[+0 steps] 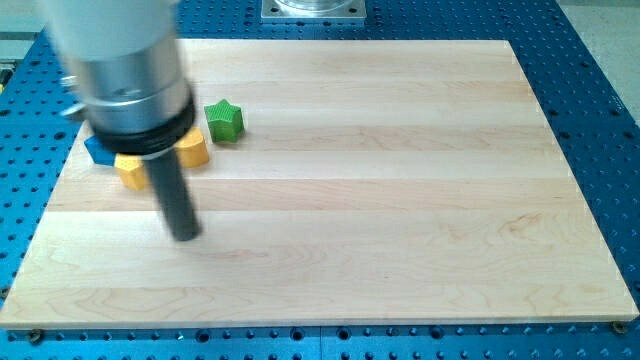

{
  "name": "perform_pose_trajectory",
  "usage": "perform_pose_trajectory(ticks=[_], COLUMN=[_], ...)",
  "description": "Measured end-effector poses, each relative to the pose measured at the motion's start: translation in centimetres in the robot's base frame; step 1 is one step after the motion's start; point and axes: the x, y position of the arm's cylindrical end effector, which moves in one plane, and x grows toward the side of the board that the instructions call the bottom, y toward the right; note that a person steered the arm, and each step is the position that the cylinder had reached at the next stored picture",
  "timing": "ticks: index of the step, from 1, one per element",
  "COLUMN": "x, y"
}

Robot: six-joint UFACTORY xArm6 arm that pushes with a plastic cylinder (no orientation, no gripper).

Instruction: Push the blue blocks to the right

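A blue block [98, 150] lies near the board's left edge, mostly hidden under the arm's grey body, so its shape cannot be made out. My tip [184, 236] moves low over the board below and to the right of it, a short way apart. Two yellow blocks sit beside the blue one: one [131, 172] just below it and one [193, 150] to its right, both partly hidden by the rod. A green star block [224, 120] lies right of the arm. Only one blue block shows.
The wooden board [400, 200] lies on a blue perforated table [600, 120]. The arm's grey body [120, 60] covers the view's top left. A metal mount [314, 9] sits at the view's top.
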Motion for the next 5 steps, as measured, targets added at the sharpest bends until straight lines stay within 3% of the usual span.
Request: perform_pose_trajectory(ticks=[2,4,5], x=[-0.2,-7.2,-8.7], y=[-10.8,-13.9,-13.9])
